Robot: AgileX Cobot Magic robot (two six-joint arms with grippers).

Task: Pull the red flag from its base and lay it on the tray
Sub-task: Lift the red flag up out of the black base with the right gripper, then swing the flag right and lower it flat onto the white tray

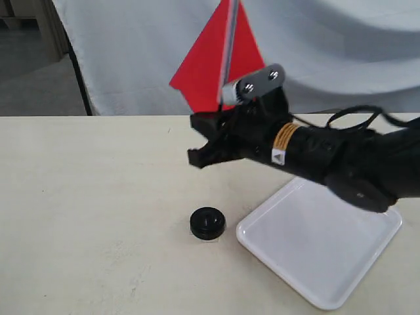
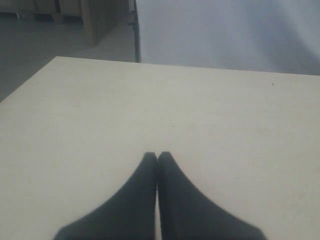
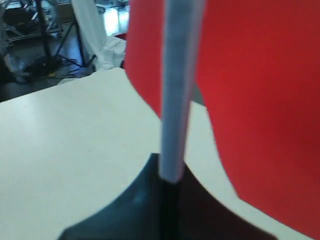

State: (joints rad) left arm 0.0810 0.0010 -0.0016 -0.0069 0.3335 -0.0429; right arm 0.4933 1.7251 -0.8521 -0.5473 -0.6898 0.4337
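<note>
The pale table filled most of your exterior view. The white tray lay on its right side with nothing on it, one corner turned toward the middle of the table.

Your right arm reached in above the tray from the right. The right gripper hung in the air, clear of the tabletop. In the right wrist view that gripper had its dark fingers closed around the thin black pole just below the pale sleeve.

You had the red flag lifted, nearly upright, with its cloth spread above the gripper against the white backdrop. It was out of its stand and not on the tray.

Your left gripper had its fingertips pressed together with nothing between them, over bare table.

The base sat on the table just beside the tray's near-left edge, below the raised gripper.
</note>
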